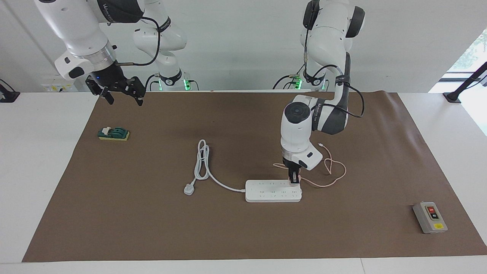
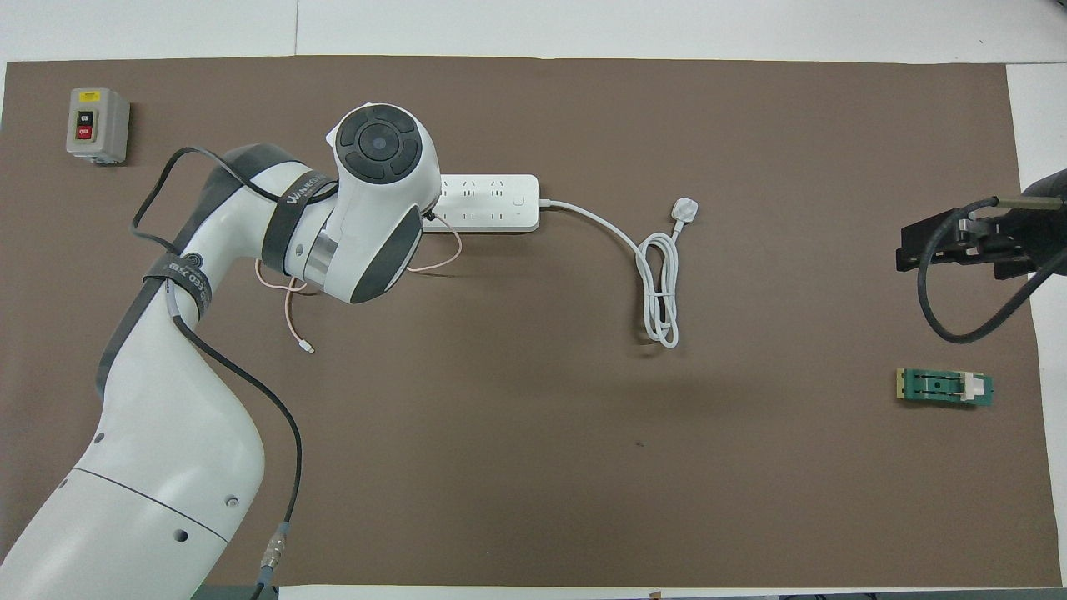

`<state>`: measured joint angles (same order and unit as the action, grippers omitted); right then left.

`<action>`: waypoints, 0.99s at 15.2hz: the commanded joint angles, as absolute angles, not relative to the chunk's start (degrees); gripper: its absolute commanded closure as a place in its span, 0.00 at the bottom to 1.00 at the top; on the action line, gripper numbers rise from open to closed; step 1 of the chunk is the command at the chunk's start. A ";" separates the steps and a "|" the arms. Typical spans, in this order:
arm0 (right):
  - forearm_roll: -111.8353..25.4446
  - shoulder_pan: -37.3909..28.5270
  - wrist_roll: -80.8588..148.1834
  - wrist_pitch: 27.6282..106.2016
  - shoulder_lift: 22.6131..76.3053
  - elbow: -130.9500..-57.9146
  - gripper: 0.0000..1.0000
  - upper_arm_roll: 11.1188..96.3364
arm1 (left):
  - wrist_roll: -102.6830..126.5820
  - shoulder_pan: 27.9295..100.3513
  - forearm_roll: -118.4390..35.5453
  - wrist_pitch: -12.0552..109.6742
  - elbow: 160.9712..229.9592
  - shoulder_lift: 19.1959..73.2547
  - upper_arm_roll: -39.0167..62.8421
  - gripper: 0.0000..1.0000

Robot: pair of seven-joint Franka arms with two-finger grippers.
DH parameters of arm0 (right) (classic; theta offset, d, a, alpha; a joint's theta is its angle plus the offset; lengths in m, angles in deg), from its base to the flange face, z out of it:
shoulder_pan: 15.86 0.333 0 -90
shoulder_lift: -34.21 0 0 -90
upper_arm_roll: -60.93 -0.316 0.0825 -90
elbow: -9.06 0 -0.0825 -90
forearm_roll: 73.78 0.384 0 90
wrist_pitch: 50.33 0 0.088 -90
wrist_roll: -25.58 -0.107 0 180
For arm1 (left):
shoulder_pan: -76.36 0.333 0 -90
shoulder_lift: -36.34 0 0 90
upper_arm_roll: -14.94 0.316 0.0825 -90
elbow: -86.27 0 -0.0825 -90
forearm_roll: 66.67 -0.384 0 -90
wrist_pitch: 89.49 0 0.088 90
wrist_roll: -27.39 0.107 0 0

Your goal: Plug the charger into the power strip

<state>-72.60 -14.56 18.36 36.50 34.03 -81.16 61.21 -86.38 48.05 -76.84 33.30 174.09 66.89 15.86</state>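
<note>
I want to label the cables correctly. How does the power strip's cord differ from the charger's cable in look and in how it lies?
The power strip's cord is thick and white; the charger's cable is thin and pink. The cord is folded into a neat narrow bundle toward the right arm's end of the power strip and ends in a white plug; the cable lies in loose loops toward the left arm's end. Both rest on the brown mat.

One long flat white power strip (image 1: 273,190) on the counter (image 1: 243,236), one white three-pin plug (image 1: 188,189) on its cord. One small pale pink charger cube (image 1: 295,181), just about visible. One grey box with red and black buttons (image 1: 430,217). One green-and-yellow block (image 1: 113,134). Two black pincers: left (image 1: 293,179), right (image 1: 121,92).
</note>
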 commanded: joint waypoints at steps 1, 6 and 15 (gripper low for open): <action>-73.35 -15.68 19.42 36.50 33.06 -82.17 0.00 60.40 | -86.34 47.44 -77.13 35.06 178.29 66.31 15.91 1.00; -73.35 -15.68 19.42 36.50 33.06 -82.17 0.00 60.40 | -85.64 48.14 -77.13 34.97 178.55 66.14 15.91 1.00; -73.35 -15.68 19.42 36.50 33.06 -82.17 0.00 60.31 | -84.49 49.81 -77.13 33.82 177.23 66.49 15.82 1.00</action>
